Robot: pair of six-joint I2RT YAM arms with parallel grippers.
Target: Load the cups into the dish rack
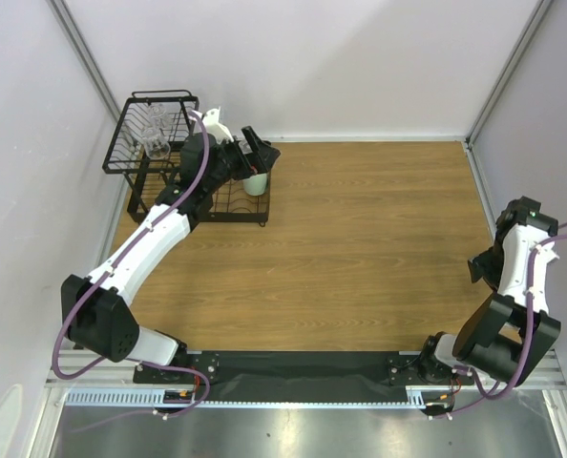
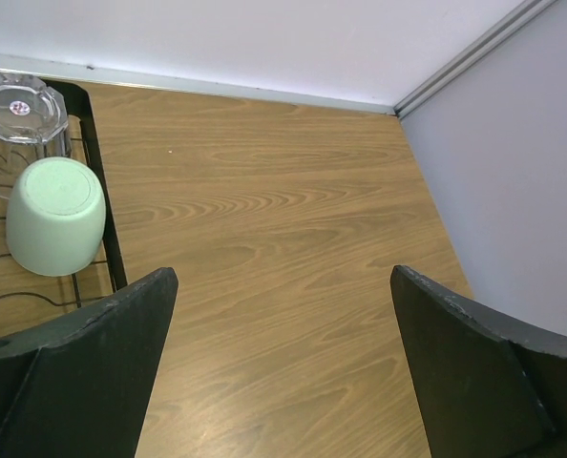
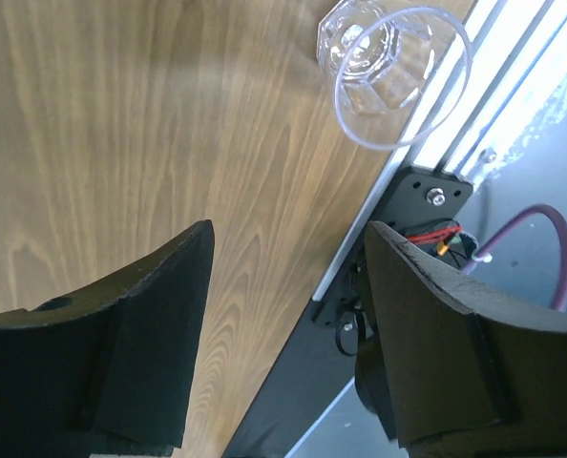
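Each wrist view shows clear cup (image 3: 390, 69); left hand (image 2: 283, 277), right hand (image 3: 288, 231) agape, empty

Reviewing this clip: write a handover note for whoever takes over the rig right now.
Left end effector: open, empty, by the black wire dish rack.
Right end effector: open, empty, pointing at a clear glass cup near the edge of the wooden table.
Done: pale mint-green tumbler sits upside down in the rack's low tray; clear glass cups are in the raised basket.
Left: rack the table cup.
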